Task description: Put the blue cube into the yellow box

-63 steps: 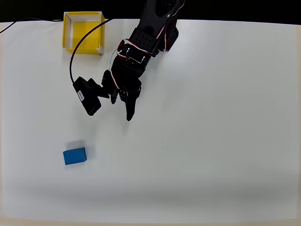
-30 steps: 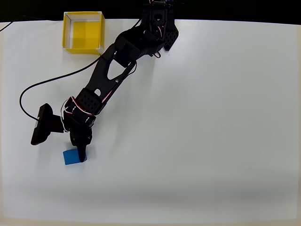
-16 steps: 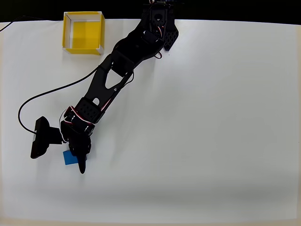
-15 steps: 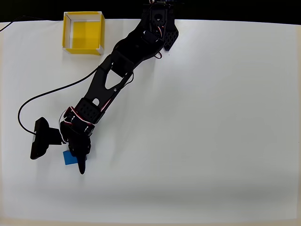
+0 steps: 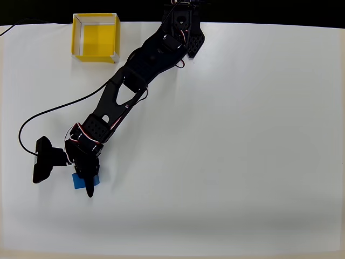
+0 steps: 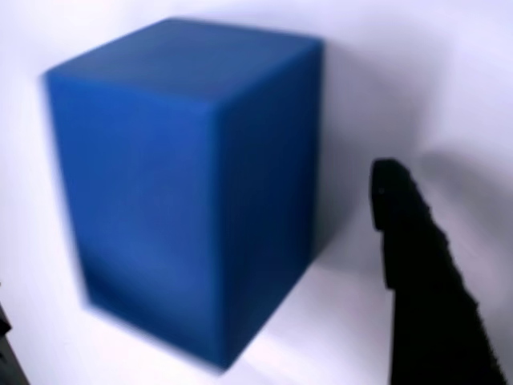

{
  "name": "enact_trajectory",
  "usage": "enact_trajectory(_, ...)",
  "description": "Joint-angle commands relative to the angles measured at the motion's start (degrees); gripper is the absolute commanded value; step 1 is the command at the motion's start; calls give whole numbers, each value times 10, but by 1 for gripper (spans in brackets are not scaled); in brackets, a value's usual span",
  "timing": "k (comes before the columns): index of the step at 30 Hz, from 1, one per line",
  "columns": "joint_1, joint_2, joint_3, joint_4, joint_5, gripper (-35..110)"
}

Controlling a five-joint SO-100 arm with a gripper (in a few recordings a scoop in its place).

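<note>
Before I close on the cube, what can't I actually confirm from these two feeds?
- Blue cube: overhead view, mostly covered by the gripper, so jaw opening and contact can't be judged.
- Wrist view: the cube is blurred; one finger shows beside it, apart; the other is cut off by the left edge.
- Yellow box: the black cable leaves the picture at its left edge.

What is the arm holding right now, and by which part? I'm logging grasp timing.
Nothing yet. The gripper is down over the blue cube, jaws open: the wrist view shows one finger beside the cube with a gap between them.
</note>
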Motion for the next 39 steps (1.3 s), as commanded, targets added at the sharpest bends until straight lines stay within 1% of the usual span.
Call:
enact_trajectory(1, 8, 40, -73, -15, -4, 53)
enact_trajectory(11, 5, 22, -90, -31, -1, 44)
enact_trajectory(21, -8, 11, -100, -41, 1, 44)
enact_trajectory(39, -21, 4, -102, -38, 10, 29)
